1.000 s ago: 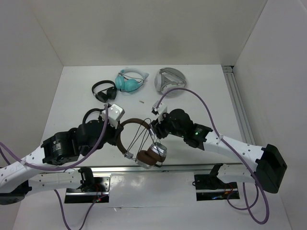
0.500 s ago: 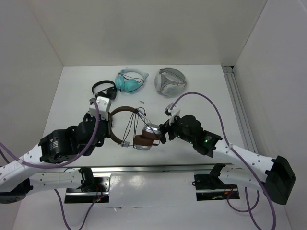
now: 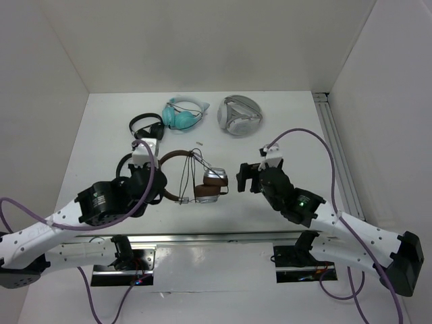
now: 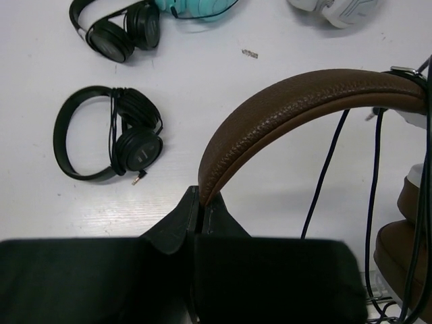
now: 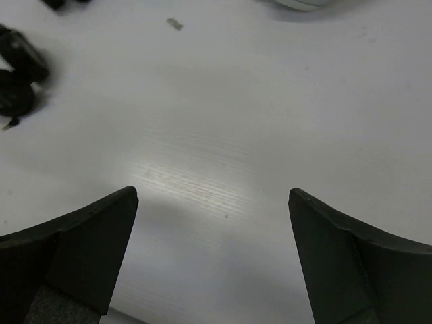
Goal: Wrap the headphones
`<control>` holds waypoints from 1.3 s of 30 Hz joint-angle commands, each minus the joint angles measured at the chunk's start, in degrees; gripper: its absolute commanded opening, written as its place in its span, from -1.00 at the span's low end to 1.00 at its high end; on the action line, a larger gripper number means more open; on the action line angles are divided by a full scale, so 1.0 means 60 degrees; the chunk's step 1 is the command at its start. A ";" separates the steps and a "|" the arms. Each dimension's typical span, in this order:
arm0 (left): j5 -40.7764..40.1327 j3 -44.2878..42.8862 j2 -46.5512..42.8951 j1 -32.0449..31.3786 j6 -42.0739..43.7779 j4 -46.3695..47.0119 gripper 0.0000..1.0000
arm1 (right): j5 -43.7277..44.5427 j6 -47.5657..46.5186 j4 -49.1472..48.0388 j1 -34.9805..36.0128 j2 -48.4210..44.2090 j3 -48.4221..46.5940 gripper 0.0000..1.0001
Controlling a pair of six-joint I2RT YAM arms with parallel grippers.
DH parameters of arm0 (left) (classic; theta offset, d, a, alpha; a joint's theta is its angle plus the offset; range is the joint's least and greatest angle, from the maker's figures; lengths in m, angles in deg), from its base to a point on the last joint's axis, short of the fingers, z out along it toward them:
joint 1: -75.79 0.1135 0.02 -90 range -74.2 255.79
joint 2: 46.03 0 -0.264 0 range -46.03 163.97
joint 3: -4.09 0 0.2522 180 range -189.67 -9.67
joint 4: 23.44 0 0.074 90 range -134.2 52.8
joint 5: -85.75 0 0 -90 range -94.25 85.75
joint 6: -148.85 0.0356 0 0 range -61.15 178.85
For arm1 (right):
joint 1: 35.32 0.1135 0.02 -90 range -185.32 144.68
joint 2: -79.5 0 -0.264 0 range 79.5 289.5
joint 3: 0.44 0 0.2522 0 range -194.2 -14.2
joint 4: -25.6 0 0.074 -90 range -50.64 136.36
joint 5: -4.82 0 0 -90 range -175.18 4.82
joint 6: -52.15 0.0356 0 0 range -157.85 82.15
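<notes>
The headphones (image 3: 202,181) have a brown headband (image 4: 304,94), brown pads and silver earcups (image 3: 214,177), and sit mid-table. Thin black cable (image 4: 329,169) runs in strands across the band's arch down to the cups. My left gripper (image 3: 160,185) is shut on the left side of the headband, whose leather edge is pinched between the fingertips (image 4: 200,200). My right gripper (image 3: 240,179) stands open just right of the earcups, apart from them. Only bare table shows between the right gripper's (image 5: 212,202) fingers.
A black pair (image 3: 146,126) and a teal pair (image 3: 183,113) lie at the back left, a grey-white pair (image 3: 238,115) at the back middle. Another black pair (image 4: 111,142) lies beside my left arm. A small scrap (image 3: 199,143) sits behind the headphones.
My right gripper has let go of the earcup, opened wide and drawn back to the right. My left gripper has carried the headphones farther from the near edge.
</notes>
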 commanded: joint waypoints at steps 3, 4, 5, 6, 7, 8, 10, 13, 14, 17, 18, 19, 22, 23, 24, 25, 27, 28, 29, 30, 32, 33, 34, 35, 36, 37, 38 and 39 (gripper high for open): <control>0.0149 0.0544 0.0287 0.0349 -0.1641 0.1043 -1.00 | 0.4404 0.2850 0.3048 0.0135 -0.0190 -0.1745 1.00; 0.0150 0.0646 0.0375 0.0350 -0.1729 0.1161 -1.00 | 0.4586 0.3392 0.3895 0.0135 -0.0088 -0.1982 1.00; 0.0295 0.0879 0.0376 0.0437 -0.1846 0.1278 -1.00 | 0.4674 0.3600 0.4222 0.0135 -0.0087 -0.2202 1.00; 0.0398 0.0998 0.0463 0.0582 -0.1847 0.1410 -1.00 | 0.4675 0.3704 0.4443 0.0135 -0.0087 -0.2523 1.00; 0.0747 0.1115 0.0580 0.0714 -0.1847 0.1585 -1.00 | 0.4675 0.3705 0.4576 0.0236 -0.0087 -0.2628 1.00; 0.0968 0.1319 0.0668 0.0875 -0.1760 0.1906 -1.00 | 0.4675 0.3705 0.4824 0.0237 -0.0087 -0.2730 1.00; 0.1321 0.1496 0.0873 0.1357 -0.1759 0.2083 -1.00 | 0.4559 0.3793 0.4929 0.0237 -0.0320 -0.2950 1.00; 0.1819 0.1804 0.1167 0.1696 -0.1759 0.2551 -1.00 | 0.4223 0.3690 0.5046 0.0237 -0.0745 -0.3039 1.00; 0.2067 0.1892 0.1297 0.1799 -0.1759 0.2742 -1.00 | 0.4221 0.3560 0.5046 0.0237 -0.0934 -0.3126 1.00; 0.2447 0.2112 0.1473 0.1916 -0.1598 0.3328 -1.00 | 0.4119 0.3456 0.5236 0.0237 -0.1024 -0.3214 1.00; 0.2610 0.2112 0.1605 0.2047 -0.1497 0.3446 -1.00 | 0.4017 0.3456 0.5323 0.0237 -0.1024 -0.3215 1.00; 0.2756 0.2112 0.1606 0.2179 -0.1409 0.3679 -1.00 | 0.3929 0.3340 0.5324 0.0237 -0.1024 -0.3215 1.00; 0.3459 0.2200 0.2014 0.2501 -0.1116 0.4134 -1.00 | 0.3840 0.3221 0.5441 0.0237 -0.0937 -0.3215 1.00; 0.3881 0.2200 0.2132 0.2619 -0.1013 0.4310 -1.00 | 0.3710 0.3221 0.5441 0.0237 -0.0936 -0.3215 1.00; 0.4031 0.2200 0.2279 0.2707 -0.0896 0.4572 -1.00 | 0.3708 0.3221 0.5557 0.0324 -0.0849 -0.3215 1.00; 0.4148 0.2055 0.2657 0.2795 -0.0895 0.4677 -1.00 | 0.3708 0.3221 0.5559 0.0325 -0.0848 -0.3345 1.00; 0.4397 0.1806 0.3083 0.3073 -0.0793 0.4823 -1.00 | 0.3708 0.3221 0.5661 0.0325 -0.0848 -0.3464 1.00; 0.4485 0.1616 0.3303 0.3074 -0.0604 0.5013 -1.00 | 0.3708 0.3120 0.5748 0.0325 -0.0848 -0.3594 1.00; 0.4573 0.1513 0.3769 0.3234 -0.0515 0.5116 -1.00 | 0.3708 0.3119 0.5749 0.0325 -0.0848 -0.3683 1.00; 0.4661 0.1381 0.4006 0.3366 -0.0427 0.5219 -1.00 | 0.3708 0.3003 0.5749 0.0325 -0.0935 -0.3683 1.00; 0.4794 0.0971 0.4490 0.3454 -0.0105 0.5540 -1.00 | 0.3621 0.2914 0.5749 0.0325 -0.0936 -0.3858 1.00; 0.4939 0.0825 0.4985 0.3455 -0.0104 0.5629 -1.00 | 0.3621 0.2827 0.5836 0.0325 -0.0936 -0.3859 1.00; 0.5085 0.0519 0.5251 0.3571 -0.0017 0.5630 -1.00 | 0.3621 0.2826 0.5837 0.0325 -0.0936 -0.3859 1.00; 0.5232 0.0371 0.5500 0.3572 0.0071 0.5862 -1.00 | 0.3621 0.2826 0.5837 0.0325 -0.0936 -0.3859 1.00; 0.5538 0.0210 0.5764 0.3688 0.0072 0.5864 -1.00 | 0.3621 0.2724 0.5837 0.0325 -0.0936 -0.3859 1.00; 0.5686 0.0034 0.6317 0.3805 0.0072 0.6024 -1.00 | 0.3621 0.2723 0.5837 0.0325 -0.0936 -0.3859 1.00; 0.5832 -0.0374 0.6613 0.3807 0.0173 0.6025 -1.00 | 0.3621 0.2723 0.5837 0.0325 -0.0936 -0.3859 1.00; 0.5935 -0.0639 0.6935 0.3894 0.0174 0.6025 -1.00 | 0.3621 0.2723 0.5837 0.0325 -0.0936 -0.3859 1.00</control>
